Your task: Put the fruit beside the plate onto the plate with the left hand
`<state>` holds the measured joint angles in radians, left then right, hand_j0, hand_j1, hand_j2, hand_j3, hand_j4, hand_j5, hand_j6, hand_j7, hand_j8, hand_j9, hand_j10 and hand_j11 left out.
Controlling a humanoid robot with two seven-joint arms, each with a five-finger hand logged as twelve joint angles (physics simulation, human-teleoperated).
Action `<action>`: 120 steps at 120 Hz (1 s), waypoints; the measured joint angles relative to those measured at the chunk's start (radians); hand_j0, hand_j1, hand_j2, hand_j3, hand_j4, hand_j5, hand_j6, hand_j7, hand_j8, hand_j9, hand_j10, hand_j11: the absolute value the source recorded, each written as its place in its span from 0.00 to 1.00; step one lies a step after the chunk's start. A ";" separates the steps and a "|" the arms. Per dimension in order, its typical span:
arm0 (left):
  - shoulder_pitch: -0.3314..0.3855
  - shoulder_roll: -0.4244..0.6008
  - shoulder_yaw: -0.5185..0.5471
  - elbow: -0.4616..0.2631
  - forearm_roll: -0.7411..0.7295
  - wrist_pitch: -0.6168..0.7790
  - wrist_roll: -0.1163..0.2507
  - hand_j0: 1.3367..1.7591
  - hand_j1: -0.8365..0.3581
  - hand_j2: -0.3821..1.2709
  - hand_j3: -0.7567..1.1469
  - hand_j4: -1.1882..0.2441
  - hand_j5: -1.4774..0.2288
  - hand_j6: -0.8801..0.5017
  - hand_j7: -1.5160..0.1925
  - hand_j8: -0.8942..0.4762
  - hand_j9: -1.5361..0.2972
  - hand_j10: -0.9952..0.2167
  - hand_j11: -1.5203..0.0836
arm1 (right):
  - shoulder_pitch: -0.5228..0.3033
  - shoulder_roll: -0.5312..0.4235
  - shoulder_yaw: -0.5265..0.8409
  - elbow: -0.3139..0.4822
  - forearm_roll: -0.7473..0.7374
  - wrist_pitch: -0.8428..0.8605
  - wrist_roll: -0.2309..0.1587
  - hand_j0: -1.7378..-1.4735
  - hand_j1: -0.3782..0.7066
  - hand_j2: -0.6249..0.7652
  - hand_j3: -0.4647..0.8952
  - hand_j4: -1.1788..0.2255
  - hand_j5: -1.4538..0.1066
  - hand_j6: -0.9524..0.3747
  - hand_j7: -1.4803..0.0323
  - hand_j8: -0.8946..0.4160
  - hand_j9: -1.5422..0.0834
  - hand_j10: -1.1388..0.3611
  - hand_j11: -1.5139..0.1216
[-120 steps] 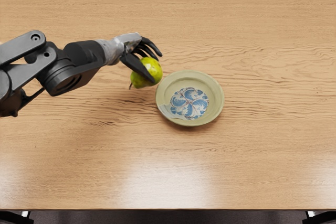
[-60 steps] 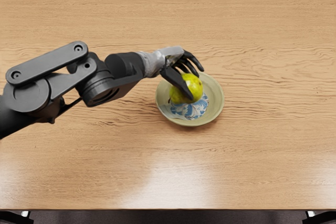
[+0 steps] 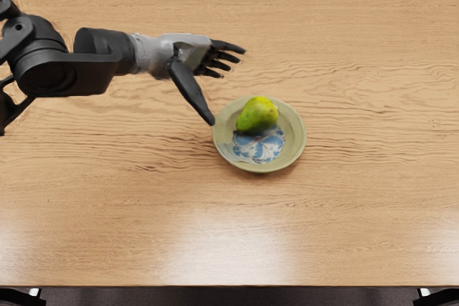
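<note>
While what seems a pear (image 3: pixel 257 113) rests on the plate (image 3: pixel 297 135), the left robot hand (image 3: pixel 192 56) hangs spread.

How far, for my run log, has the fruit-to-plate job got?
Done: the green fruit sits on the plate, on its far half. In hand: nothing; the left hand is open, up-left of the plate and clear of the fruit. Left: nothing visible of the placing itself.
</note>
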<state>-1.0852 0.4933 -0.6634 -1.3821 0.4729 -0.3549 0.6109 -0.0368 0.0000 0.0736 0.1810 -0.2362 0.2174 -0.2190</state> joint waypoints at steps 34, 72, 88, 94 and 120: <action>0.149 0.204 -0.088 0.022 -0.302 -0.239 0.000 0.76 0.97 0.24 0.40 0.81 0.84 0.62 0.87 0.63 0.82 0.80 0.93 | 0.000 0.000 0.000 0.000 0.000 0.000 0.000 0.30 0.05 0.45 0.34 0.82 0.91 0.70 0.96 0.67 0.93 0.75 0.91; 0.226 0.400 -0.095 0.116 -0.445 -0.256 0.000 0.76 0.98 0.23 0.40 0.82 0.85 0.63 0.88 0.64 0.83 0.81 0.94 | 0.000 0.000 0.000 0.000 0.000 0.000 0.000 0.30 0.05 0.45 0.34 0.82 0.91 0.70 0.96 0.67 0.93 0.75 0.91; 0.227 0.450 -0.095 0.130 -0.458 -0.256 0.000 0.76 0.98 0.23 0.40 0.82 0.86 0.63 0.88 0.64 0.83 0.81 0.94 | 0.000 0.000 0.000 0.000 0.000 0.000 0.000 0.30 0.05 0.45 0.34 0.82 0.91 0.70 0.96 0.67 0.93 0.75 0.91; 0.228 0.473 -0.094 0.133 -0.459 -0.257 0.000 0.76 0.98 0.23 0.40 0.82 0.86 0.63 0.88 0.64 0.83 0.81 0.94 | 0.000 0.000 0.000 0.000 0.000 0.000 0.000 0.30 0.05 0.45 0.34 0.82 0.91 0.70 0.96 0.67 0.93 0.75 0.91; 0.228 0.500 -0.092 0.210 -0.462 -0.257 0.000 0.76 0.98 0.23 0.40 0.82 0.86 0.63 0.88 0.65 0.83 0.81 0.94 | 0.000 0.000 0.000 0.000 0.000 0.000 0.000 0.30 0.05 0.45 0.34 0.82 0.91 0.70 0.96 0.67 0.93 0.75 0.91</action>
<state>-0.8573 0.9936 -0.7558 -1.1720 0.0112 -0.6118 0.6109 -0.0368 0.0000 0.0736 0.1810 -0.2362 0.2178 -0.2189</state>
